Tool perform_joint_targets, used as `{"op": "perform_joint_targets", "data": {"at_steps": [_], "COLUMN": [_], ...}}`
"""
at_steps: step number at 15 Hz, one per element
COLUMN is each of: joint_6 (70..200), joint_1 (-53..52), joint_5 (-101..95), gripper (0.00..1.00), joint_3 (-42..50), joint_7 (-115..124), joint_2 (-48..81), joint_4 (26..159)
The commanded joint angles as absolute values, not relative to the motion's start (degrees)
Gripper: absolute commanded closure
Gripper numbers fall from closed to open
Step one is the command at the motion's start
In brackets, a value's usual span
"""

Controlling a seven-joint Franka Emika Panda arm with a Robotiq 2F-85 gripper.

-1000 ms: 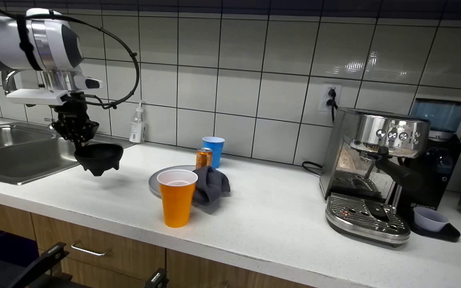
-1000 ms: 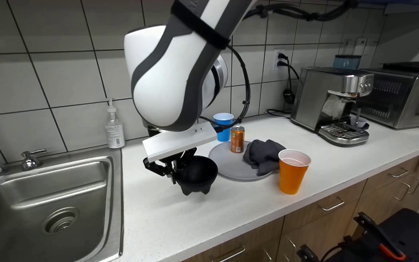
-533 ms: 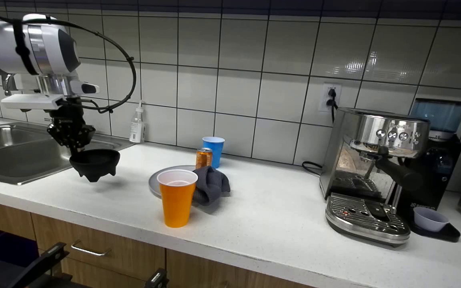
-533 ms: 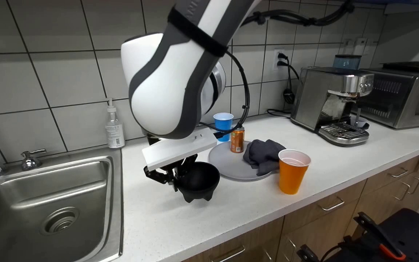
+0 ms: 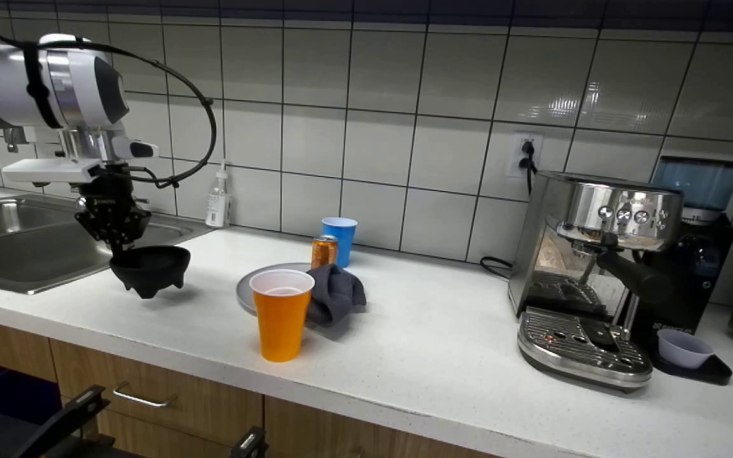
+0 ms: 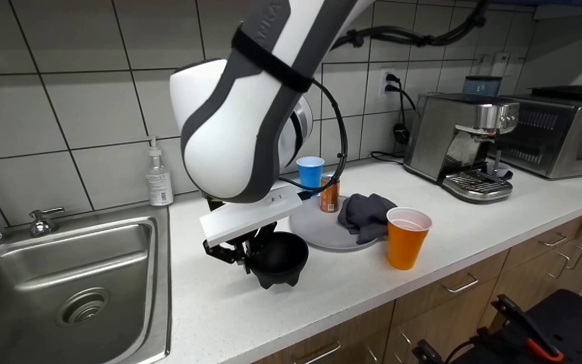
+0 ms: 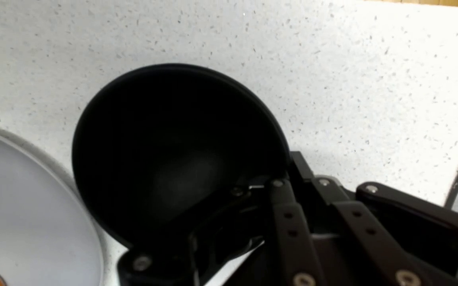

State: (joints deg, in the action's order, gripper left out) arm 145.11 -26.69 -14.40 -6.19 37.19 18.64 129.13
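In the wrist view, clenching the gripper (image 7: pixel 285 175) on the rim of the black bowl (image 7: pixel 161 131). In an exterior view, holding it near the grey plate (image 6: pixel 313 227). In an exterior view, seeing it held between sink (image 5: pixel 35 253) and orange cup (image 5: pixel 281 326).

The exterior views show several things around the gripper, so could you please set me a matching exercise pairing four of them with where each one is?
Things:
1. Black round bowl with stubby feet
2. Orange cylindrical metal can
3. Clear plastic pump bottle
4. Tall tapered orange plastic cup

Places:
A. Standing on the flat grey round plate
B. Standing near the front edge of the white speckled counter
C. Held at its rim by the black two-fingered gripper
D. At the corner of the steel sink, by the tiled wall

Right pairs: 1-C, 2-A, 3-D, 4-B.
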Motion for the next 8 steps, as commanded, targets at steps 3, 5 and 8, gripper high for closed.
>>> {"op": "perform_joint_targets", "data": {"at_steps": [3, 5, 8], "joint_6": [142.7, 142.5, 142.3], "joint_1": [-27.2, -27.3, -27.5], "joint_5": [-15.6, -15.3, -15.3], "gripper": [0.98, 0.98, 0.98], "joint_3": [-6.1, -6.1, -5.9], "joint_7": [39.7, 39.8, 40.0], "joint_2": [20.2, 21.0, 22.0], "joint_4": [126.7, 126.1, 125.2]}}
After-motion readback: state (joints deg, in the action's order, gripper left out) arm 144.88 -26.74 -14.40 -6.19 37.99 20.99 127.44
